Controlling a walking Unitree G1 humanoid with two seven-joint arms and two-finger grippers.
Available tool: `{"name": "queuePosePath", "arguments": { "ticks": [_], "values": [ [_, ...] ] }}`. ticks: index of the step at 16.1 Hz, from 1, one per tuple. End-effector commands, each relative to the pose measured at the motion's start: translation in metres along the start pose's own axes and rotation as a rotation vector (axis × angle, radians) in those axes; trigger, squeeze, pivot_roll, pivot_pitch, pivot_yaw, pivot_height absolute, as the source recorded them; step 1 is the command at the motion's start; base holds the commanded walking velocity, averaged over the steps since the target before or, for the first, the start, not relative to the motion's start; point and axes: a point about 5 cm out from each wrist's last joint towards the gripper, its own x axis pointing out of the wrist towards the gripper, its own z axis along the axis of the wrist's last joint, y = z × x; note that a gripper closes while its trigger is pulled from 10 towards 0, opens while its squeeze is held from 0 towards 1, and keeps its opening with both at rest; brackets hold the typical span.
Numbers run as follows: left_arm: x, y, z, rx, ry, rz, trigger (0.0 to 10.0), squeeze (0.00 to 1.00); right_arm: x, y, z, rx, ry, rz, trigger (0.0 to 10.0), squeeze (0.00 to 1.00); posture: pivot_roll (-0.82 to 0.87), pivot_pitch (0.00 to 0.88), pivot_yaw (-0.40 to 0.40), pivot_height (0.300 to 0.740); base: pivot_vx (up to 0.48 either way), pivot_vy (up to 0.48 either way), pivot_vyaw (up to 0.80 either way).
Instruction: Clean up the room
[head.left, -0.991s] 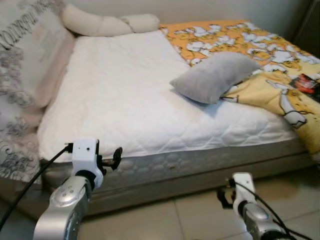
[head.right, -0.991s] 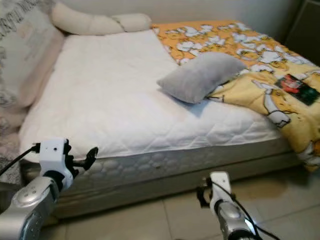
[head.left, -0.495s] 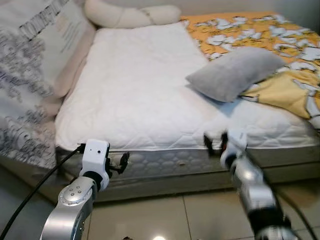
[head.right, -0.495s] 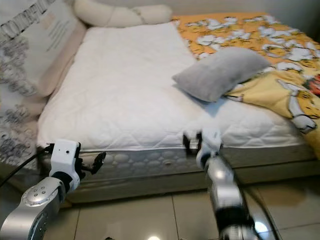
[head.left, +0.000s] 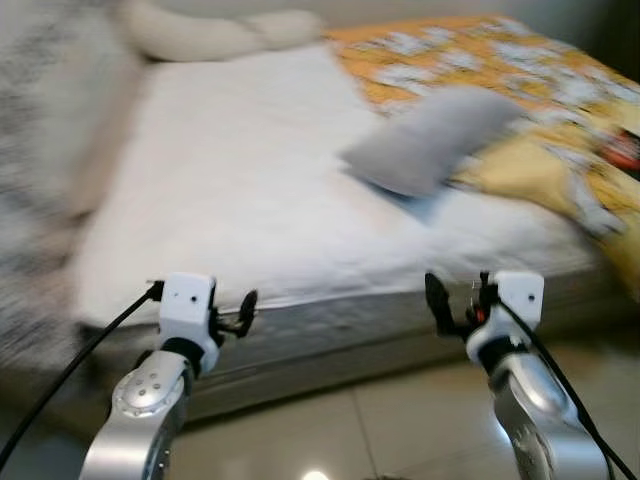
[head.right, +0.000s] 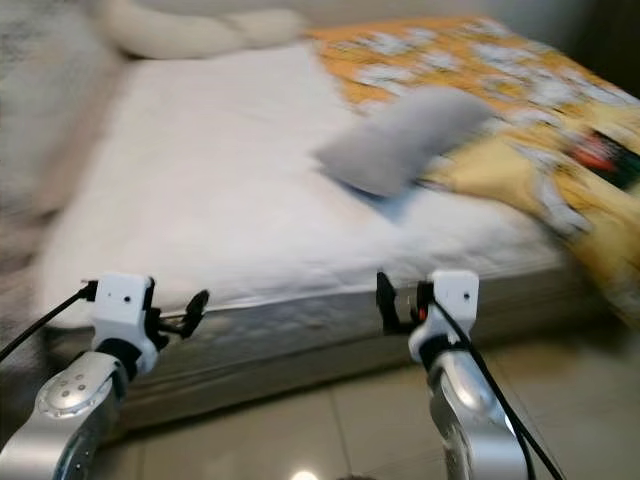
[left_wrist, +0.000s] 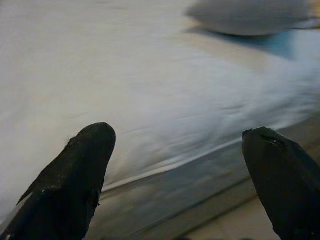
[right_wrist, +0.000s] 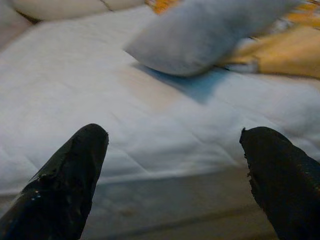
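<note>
Both arms are raised at the near edge of the mattress. The left gripper and the right gripper each have their 2 fingers spread wide and hold nothing. The grey pillow lies on the bare white mattress, its far end resting against the yellow patterned blanket heaped on the right side.

The head views are smeared, probably from the robot moving, so a reach begun now could fall short of the pillow and strike the mattress edge. A loose pinch could also drag the blanket along with it.

No writing or brand can be read through the blur.
</note>
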Motion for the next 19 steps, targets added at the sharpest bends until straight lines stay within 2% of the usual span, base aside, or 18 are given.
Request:
{"name": "queuePosePath", "arguments": {
  "ticks": [1, 2, 3, 4, 6, 8, 10, 11, 14, 17, 19],
  "values": [
    [0.000, -0.001, 0.001, 0.001, -0.006, 0.007, 10.0, 0.00, 0.000, 0.005, 0.010, -0.011, -0.020, 0.021, 10.0, 0.00, -0.08, 0.000, 0.026, 0.740, 0.000, 0.000, -0.79],
    [0.002, 0.000, 0.001, 0.012, -0.010, 0.010, 10.0, 0.00, 0.003, 0.001, 0.015, -0.013, -0.022, -0.003, 10.0, 0.00, -0.08, 0.000, 0.025, 0.740, 0.000, 0.000, -0.79],
    [0.005, 0.001, 0.006, 0.011, -0.023, 0.022, 10.0, 0.00, 0.006, -0.004, 0.024, -0.062, -0.020, -0.050, 10.0, 0.00, -0.09, 0.000, 0.022, 0.740, 0.000, 0.000, 0.00],
    [0.008, 0.002, 0.009, 0.000, -0.032, 0.028, 10.0, 0.00, 0.009, -0.004, 0.027, -0.065, -0.012, -0.046, 10.0, 0.00, -0.09, 0.000, 0.019, 0.740, 0.000, -0.386, 0.00],
    [0.010, 0.004, 0.011, -0.002, -0.038, 0.040, 10.0, 0.00, 0.012, -0.005, 0.027, -0.027, 0.003, -0.042, 10.0, 0.00, -0.08, 0.000, 0.012, 0.740, 0.000, -0.480, 0.00],
    [0.011, 0.007, 0.013, -0.007, -0.044, 0.053, 10.0, 0.00, 0.016, -0.005, 0.023, -0.112, 0.023, -0.065, 10.0, 0.00, -0.08, 0.000, 0.017, 0.740, 0.000, -0.480, 0.00],
    [0.011, 0.007, 0.013, -0.019, -0.042, 0.055, 10.0, 0.00, 0.020, -0.004, 0.024, -0.133, 0.030, -0.067, 10.0, 0.00, -0.08, 0.000, 0.028, 0.740, 0.000, -0.240, 0.00],
    [0.011, 0.006, 0.012, -0.054, -0.032, 0.060, 10.0, 0.00, 0.021, -0.004, 0.025, -0.147, 0.031, -0.055, 10.0, 0.00, -0.08, 0.000, 0.022, 0.740, 0.000, 0.000, 0.00],
    [0.009, 0.012, 0.009, 0.023, -0.018, 0.085, 10.0, 0.00, 0.021, -0.008, 0.018, -0.070, 0.057, -0.044, 10.0, 0.00, -0.05, 0.000, -0.005, 0.740, 0.000, 0.000, 0.00],
    [0.009, 0.012, 0.014, 0.029, -0.049, 0.067, 10.0, 0.00, 0.021, -0.010, 0.013, -0.043, 0.067, -0.062, 10.0, 0.00, -0.04, 0.000, -0.007, 0.740, 0.085, 0.000, 0.00],
    [0.009, 0.010, 0.017, 0.020, -0.059, 0.054, 10.0, 0.00, 0.022, -0.007, 0.017, -0.049, 0.018, -0.038, 10.0, 0.00, -0.04, 0.000, -0.001, 0.740, 0.313, 0.000, 0.00]
  ]
}}
